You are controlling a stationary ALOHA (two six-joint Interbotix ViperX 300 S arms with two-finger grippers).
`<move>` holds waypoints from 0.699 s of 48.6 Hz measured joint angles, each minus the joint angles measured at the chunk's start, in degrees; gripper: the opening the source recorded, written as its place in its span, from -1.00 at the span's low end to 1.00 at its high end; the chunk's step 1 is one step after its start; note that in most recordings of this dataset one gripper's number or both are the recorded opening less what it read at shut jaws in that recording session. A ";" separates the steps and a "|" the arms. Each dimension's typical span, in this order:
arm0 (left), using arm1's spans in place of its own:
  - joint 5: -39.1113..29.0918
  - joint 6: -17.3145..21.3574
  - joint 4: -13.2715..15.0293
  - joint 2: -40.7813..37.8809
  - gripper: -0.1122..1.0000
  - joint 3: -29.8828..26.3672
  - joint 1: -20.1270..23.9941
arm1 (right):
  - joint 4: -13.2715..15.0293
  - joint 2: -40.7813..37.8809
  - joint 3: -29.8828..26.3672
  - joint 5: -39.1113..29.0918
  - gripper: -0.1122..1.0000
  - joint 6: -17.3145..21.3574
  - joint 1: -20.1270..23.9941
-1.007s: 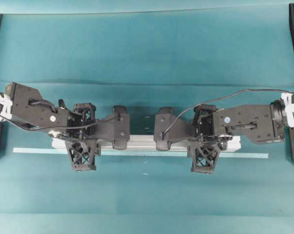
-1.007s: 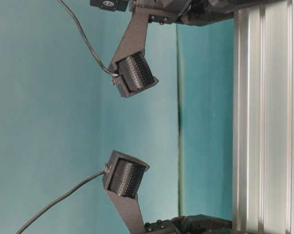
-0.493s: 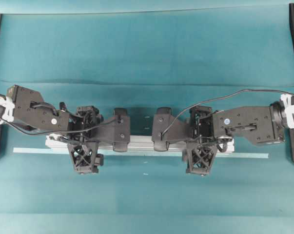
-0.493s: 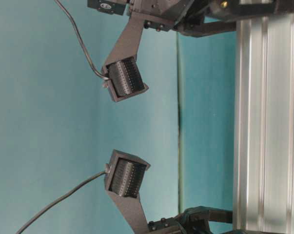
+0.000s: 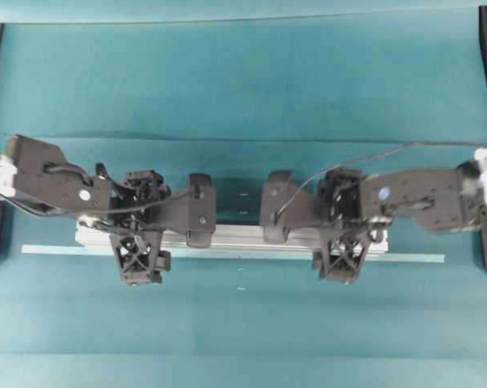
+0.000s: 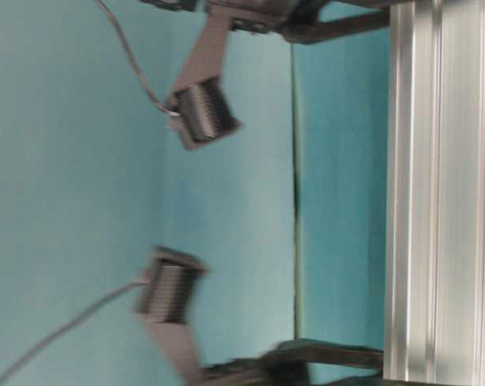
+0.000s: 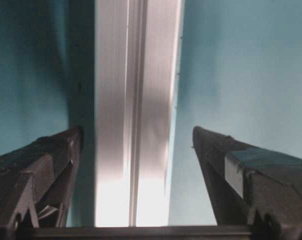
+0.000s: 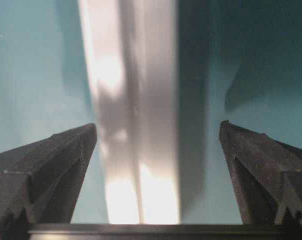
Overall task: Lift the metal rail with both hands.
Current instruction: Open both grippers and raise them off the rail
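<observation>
Reaching in from opposite edges of the teal table [image 5: 243,89], two black arms meet over the metal rail [image 5: 243,236], each wrist bent so its gripper points down at the bar. The left gripper [image 5: 140,226] straddles the rail near its left end, and the right gripper [image 5: 343,226] does so near its right end. In both wrist views the jaws stand wide apart, with teal cloth showing between each finger and the bar; neither gripper has hold of anything.

The rail lies flat on the table, running left to right across the middle of the overhead view, just above a thin pale tape strip [image 5: 405,258] that lies parallel to it. It is a long, straight bar of silver aluminium with lengthwise grooves, bright where light catches its top face in the left wrist view [image 7: 133,150] and washed almost white in the right wrist view [image 8: 140,150].

The fingers [image 5: 138,257] are black, triangular and cut through with an open lattice; seen from the wrists they taper to blunt tips, one on the left gripper bearing a pale patch on its inner face. Blocky black housings sit behind them, trailing thin dark cables. The table-level view is blurred by motion, showing two ribbed black blocks on angled brackets against the teal cloth.
</observation>
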State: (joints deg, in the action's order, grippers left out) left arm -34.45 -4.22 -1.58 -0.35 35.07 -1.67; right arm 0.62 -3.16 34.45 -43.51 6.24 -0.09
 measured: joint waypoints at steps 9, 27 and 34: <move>-6.24 1.14 0.09 5.62 0.73 -2.20 0.09 | 1.05 6.50 -0.18 -6.33 0.99 -0.26 -2.46; -9.67 0.88 0.00 19.16 0.73 -3.43 0.09 | 1.23 23.55 -0.79 -4.57 0.99 0.09 -3.69; -9.40 0.79 0.09 23.29 0.73 -3.43 0.09 | 1.23 27.60 1.05 -1.14 0.99 0.09 -3.69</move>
State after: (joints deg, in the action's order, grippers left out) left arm -43.86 -3.43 -1.49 22.94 31.64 -1.58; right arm 1.85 24.43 35.51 -44.65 6.33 -3.78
